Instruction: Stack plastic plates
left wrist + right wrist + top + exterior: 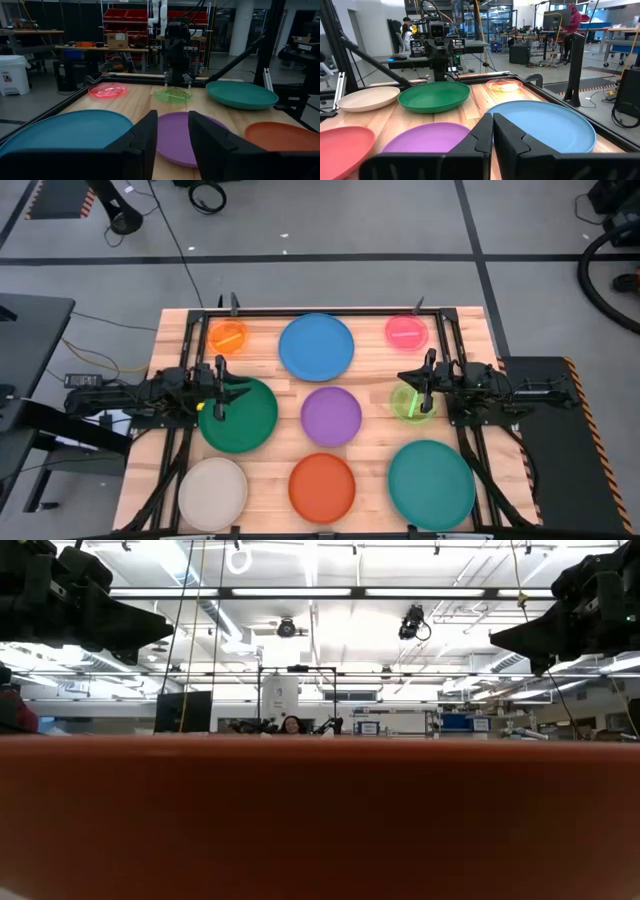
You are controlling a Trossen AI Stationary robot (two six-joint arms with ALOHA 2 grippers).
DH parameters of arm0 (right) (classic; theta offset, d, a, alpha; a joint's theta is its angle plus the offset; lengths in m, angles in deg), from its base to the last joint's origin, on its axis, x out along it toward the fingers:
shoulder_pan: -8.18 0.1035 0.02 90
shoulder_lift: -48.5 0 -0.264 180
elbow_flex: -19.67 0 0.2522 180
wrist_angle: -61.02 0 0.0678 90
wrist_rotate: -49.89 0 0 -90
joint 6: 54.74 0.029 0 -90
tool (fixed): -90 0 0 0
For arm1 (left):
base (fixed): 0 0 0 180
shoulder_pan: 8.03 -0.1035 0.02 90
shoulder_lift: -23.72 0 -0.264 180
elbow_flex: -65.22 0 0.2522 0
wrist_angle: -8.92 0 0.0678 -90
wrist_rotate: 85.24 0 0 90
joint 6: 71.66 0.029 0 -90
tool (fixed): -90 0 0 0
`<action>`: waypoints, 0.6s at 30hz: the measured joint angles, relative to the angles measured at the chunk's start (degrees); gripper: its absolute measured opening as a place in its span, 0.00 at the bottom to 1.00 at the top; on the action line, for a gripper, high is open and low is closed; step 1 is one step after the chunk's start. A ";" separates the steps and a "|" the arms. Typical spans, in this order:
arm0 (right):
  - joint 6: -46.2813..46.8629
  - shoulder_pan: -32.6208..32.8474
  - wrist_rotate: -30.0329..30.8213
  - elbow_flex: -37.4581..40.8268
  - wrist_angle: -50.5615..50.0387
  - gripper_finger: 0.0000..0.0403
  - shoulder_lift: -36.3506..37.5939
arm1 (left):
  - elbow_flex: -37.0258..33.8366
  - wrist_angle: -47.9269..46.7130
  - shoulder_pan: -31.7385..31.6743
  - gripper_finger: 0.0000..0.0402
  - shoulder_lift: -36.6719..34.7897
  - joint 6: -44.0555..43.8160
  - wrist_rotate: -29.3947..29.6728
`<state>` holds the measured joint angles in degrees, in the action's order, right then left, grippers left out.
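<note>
Above plates: left tool (172,131) parted, right tool (493,131) seemingly closed.

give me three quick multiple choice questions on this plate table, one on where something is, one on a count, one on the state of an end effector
1. Which plate lies at the table's middle?
A. purple plate
B. a black plate
C. a white bowl

2. How many plates lie on the table?
A. four
B. nine
C. twelve

3. The left end effector is:
A. holding a plate
B. open, holding nothing
C. out of view

Answers:
1 A, the high view shows it ringed by the others.
2 B, nine separate plates, none stacked.
3 B, the left wrist view shows a gap between its fingers, above the dark green plate.
</note>
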<state>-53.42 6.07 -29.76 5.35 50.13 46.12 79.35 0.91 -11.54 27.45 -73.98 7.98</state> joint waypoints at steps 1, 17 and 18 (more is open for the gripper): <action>0.00 0.00 0.00 0.00 0.02 0.06 0.00 | -0.01 -0.01 0.00 0.29 0.01 0.01 0.00; 0.02 0.00 0.01 0.00 0.01 0.06 0.01 | 0.01 1.65 0.00 0.29 0.01 -0.01 -0.01; 0.00 0.00 0.02 0.00 0.00 0.06 0.02 | 0.01 2.33 0.00 0.29 -0.04 -0.01 0.00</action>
<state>-53.42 6.07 -29.75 5.35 50.14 46.15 79.36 3.23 -11.54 27.41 -73.99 7.98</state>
